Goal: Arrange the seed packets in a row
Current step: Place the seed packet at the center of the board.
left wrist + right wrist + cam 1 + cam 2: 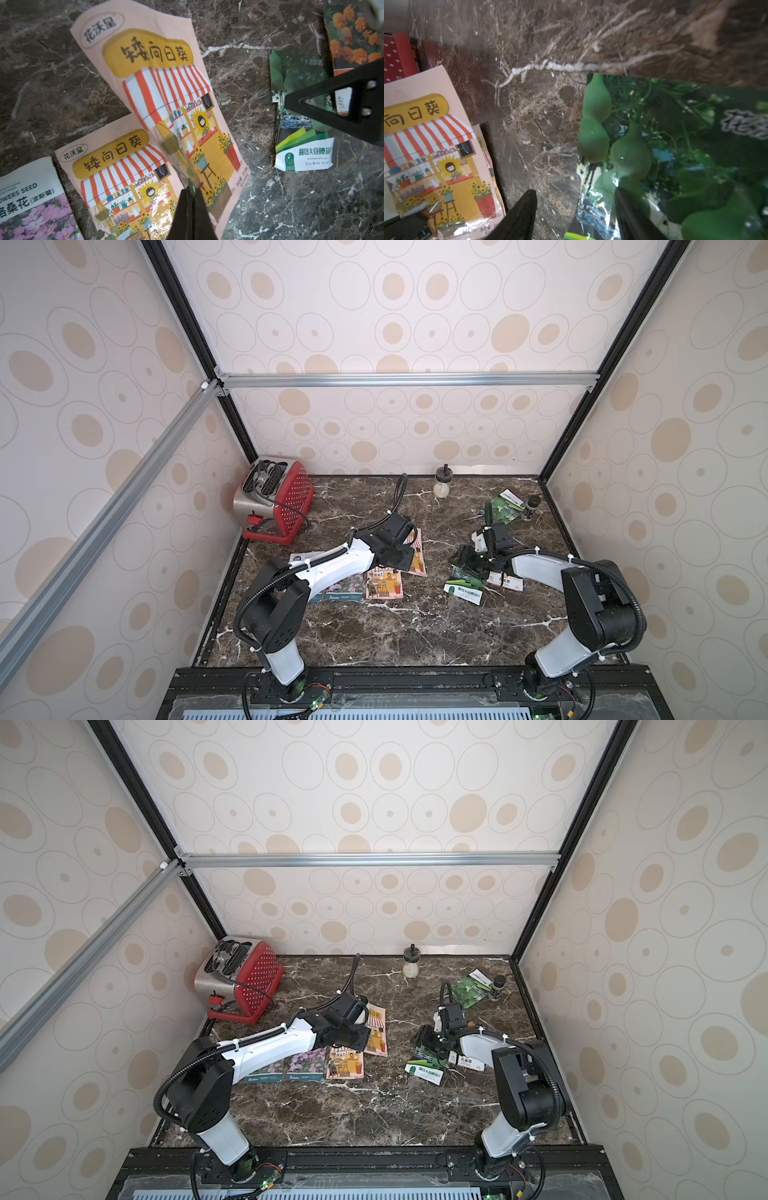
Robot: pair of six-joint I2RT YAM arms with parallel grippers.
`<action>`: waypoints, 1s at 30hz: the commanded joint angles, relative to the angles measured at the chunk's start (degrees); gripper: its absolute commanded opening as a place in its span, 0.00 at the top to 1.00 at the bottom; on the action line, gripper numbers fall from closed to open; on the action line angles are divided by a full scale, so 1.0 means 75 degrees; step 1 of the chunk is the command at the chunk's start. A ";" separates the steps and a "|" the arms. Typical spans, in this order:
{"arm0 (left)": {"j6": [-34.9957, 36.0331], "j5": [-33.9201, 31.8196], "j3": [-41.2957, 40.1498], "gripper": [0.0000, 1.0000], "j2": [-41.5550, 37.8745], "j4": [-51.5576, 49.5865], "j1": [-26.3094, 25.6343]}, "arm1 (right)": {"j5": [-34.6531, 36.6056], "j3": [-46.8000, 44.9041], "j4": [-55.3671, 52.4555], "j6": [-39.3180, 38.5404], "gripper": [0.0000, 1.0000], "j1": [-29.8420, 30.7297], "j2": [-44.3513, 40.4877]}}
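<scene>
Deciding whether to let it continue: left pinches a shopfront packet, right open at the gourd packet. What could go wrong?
1. The left gripper pinches the shopfront packet by one edge; it bows and overlaps the second shopfront packet, so moving it may drag that one.
2. The right gripper is open astride an edge of the glossy gourd packet, which lies flat; closing may slip off.

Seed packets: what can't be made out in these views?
- Purple-flower packets: partly under the left arm, top views; count unclear.
- Marigold packet: cut by left wrist frame edge.
- Gourd packet: label blurred, runs off right wrist frame.
- Far green packet: print too small.
</scene>
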 commanded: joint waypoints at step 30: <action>-0.1453 0.0306 -0.0354 1.00 0.0965 0.0770 -0.0963 | 0.0290 0.0008 -0.2135 -0.0944 0.36 -0.0830 -0.2119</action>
